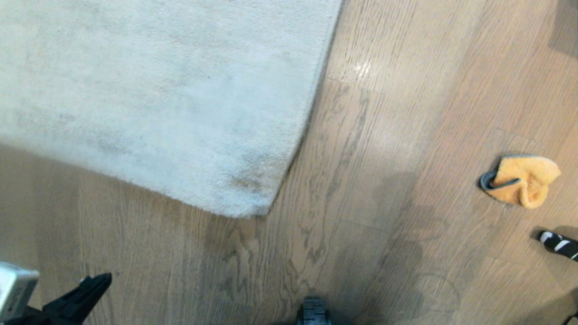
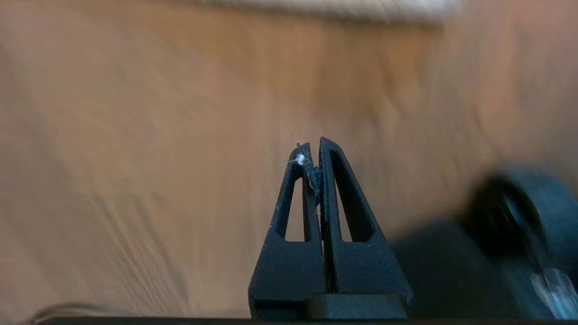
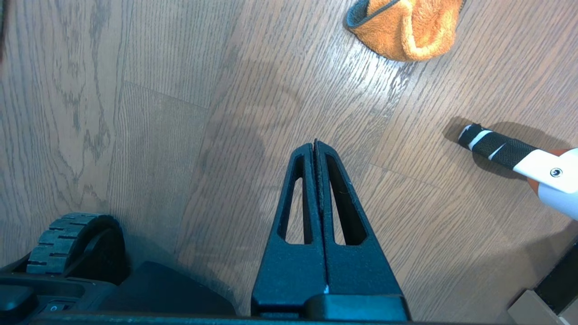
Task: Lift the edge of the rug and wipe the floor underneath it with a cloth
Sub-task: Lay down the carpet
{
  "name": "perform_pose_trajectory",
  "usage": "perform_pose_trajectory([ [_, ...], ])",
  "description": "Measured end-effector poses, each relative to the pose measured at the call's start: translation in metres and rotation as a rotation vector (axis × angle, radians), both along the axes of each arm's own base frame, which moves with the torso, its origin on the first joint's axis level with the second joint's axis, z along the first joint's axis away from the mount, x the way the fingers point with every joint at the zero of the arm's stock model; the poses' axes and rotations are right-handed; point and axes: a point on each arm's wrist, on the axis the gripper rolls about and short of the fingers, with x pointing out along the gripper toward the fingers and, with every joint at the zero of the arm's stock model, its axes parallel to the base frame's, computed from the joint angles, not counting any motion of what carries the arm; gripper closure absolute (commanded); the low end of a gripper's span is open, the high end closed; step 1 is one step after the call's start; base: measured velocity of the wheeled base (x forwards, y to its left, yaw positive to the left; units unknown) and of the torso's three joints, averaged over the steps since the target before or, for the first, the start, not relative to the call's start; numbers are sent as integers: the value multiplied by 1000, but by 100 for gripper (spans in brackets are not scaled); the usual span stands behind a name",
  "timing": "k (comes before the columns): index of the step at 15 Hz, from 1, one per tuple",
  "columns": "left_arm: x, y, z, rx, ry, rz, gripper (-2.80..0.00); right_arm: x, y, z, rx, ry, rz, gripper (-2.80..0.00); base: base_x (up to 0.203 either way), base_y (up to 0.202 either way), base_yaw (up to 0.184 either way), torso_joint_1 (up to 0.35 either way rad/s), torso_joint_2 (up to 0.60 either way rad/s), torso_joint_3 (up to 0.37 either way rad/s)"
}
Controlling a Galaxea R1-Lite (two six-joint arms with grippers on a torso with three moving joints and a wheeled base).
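Floor (image 1: 370,149) bears rug (image 1: 158,90) and, well apart, cloth (image 1: 521,179).

No readable text, brand name, number or sign in any view. Only one mark: small round dark emblem on white casing (image 3: 553,174), right edge of right wrist frame, too small to read. White casing joins to black grip with white stripes (image 3: 494,149); stripes are plain bands, not letters. Same striped grip (image 1: 560,243) at right edge of head frame, no writing on it.
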Motion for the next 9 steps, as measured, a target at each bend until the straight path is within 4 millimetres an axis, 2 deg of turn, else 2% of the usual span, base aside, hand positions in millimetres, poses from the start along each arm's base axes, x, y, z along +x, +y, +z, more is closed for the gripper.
perform_pose_trajectory([
  [4,3,-4,-3,52,145,-54,0,0,0,0,0,0,0,0,0,0,0,0,0,0],
  [7,23,-15,6,65,169,-55,0,0,0,0,0,0,0,0,0,0,0,0,0,0],
  [9,44,-26,11,67,171,-53,0,0,0,0,0,0,0,0,0,0,0,0,0,0],
])
